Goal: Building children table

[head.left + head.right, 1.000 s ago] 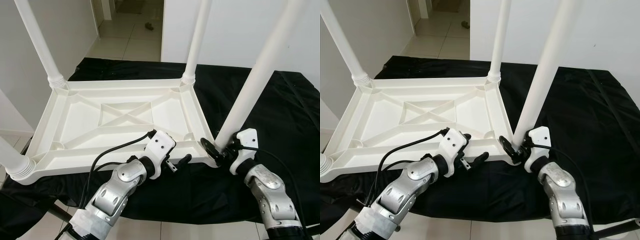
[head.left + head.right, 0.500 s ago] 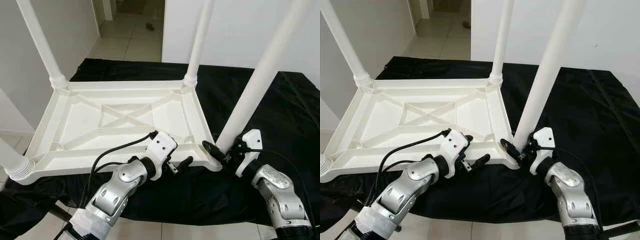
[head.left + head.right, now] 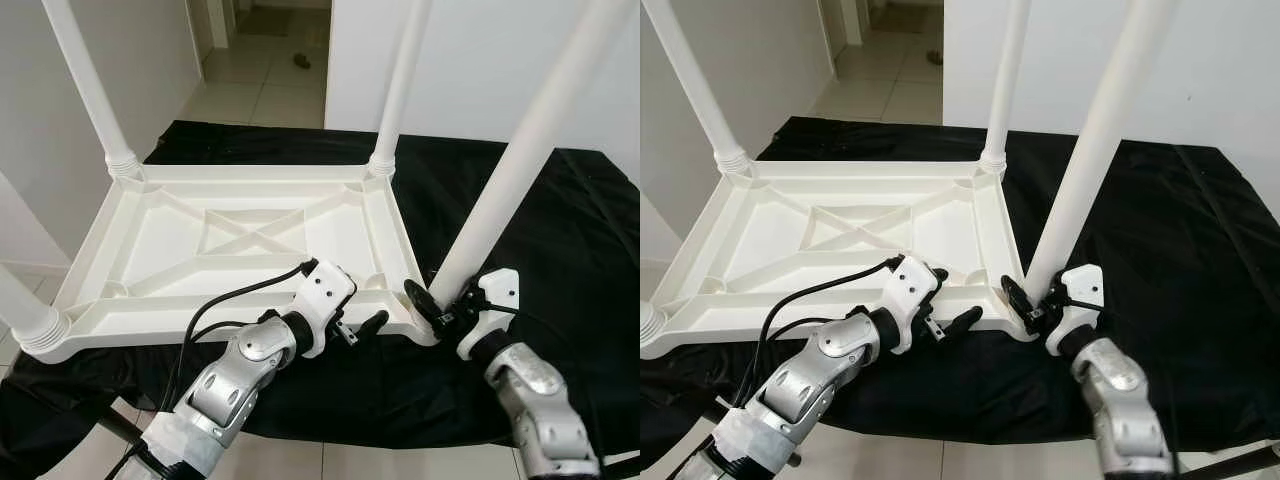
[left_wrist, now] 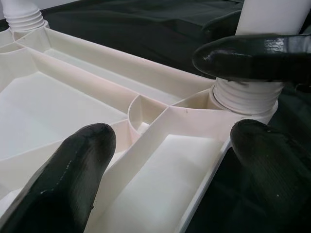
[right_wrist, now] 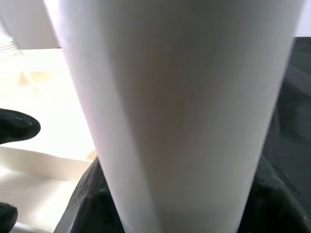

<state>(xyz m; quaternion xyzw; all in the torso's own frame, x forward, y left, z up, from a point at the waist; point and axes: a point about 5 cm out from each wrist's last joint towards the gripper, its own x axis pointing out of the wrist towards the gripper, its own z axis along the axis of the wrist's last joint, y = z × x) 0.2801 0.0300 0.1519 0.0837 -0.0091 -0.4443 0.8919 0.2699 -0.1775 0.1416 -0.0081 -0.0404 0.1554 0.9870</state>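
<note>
A white plastic children's table (image 3: 150,225) lies upside down on a black cloth, with its legs pointing up. My right gripper (image 3: 440,310) is shut on the base of the near right leg (image 3: 510,170), just above its threaded socket (image 4: 245,97). In the right wrist view the leg (image 5: 184,107) stands between the fingers. At the front rim, left of that corner, my left gripper (image 4: 170,179) is open. One of its fingers (image 4: 73,179) is inside the frame and the other outside. The far left leg (image 3: 85,80), far right leg (image 3: 400,80) and near left leg (image 3: 20,300) stand upright.
The black cloth (image 3: 570,210) covers a work surface whose front edge runs just below my arms. Bare cloth lies to the right of the table. Behind are a tiled floor and a doorway (image 3: 265,60) between white walls.
The whole picture has shifted slightly. My right forearm has swung a little while its gripper stays at the leg's base. The left gripper stays at the front rim.
</note>
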